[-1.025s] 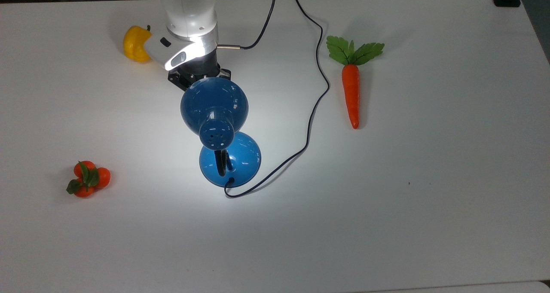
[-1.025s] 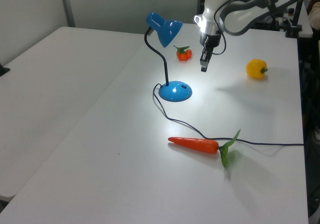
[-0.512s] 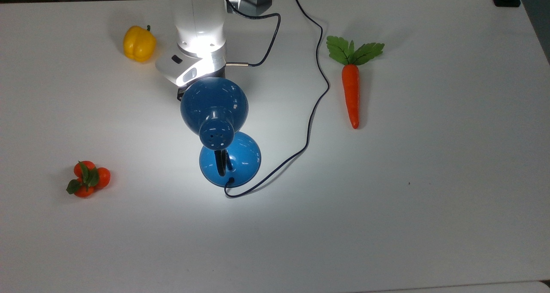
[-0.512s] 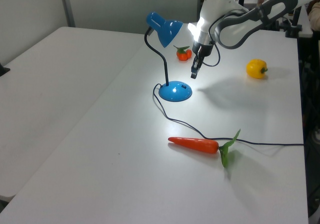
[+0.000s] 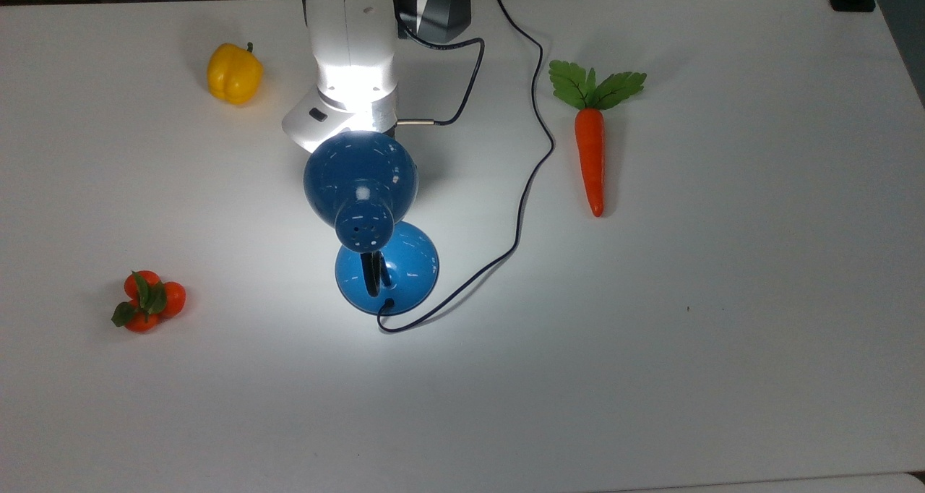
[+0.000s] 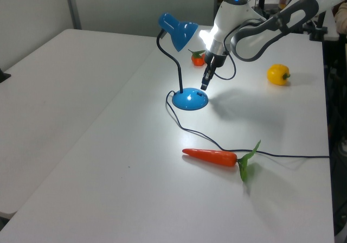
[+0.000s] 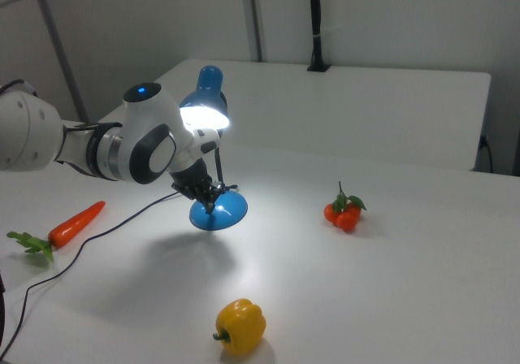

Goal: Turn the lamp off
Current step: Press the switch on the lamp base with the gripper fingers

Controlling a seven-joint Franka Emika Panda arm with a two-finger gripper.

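The lamp (image 6: 179, 64) stands lit at mid-worktop (image 6: 108, 161), shade (image 5: 360, 176) bright underneath. The arm (image 6: 255, 26) reaches in from the left view's right, wrist angled down, gripper (image 6: 204, 83) just above the base (image 6: 190, 100). The fingers are pressed together.
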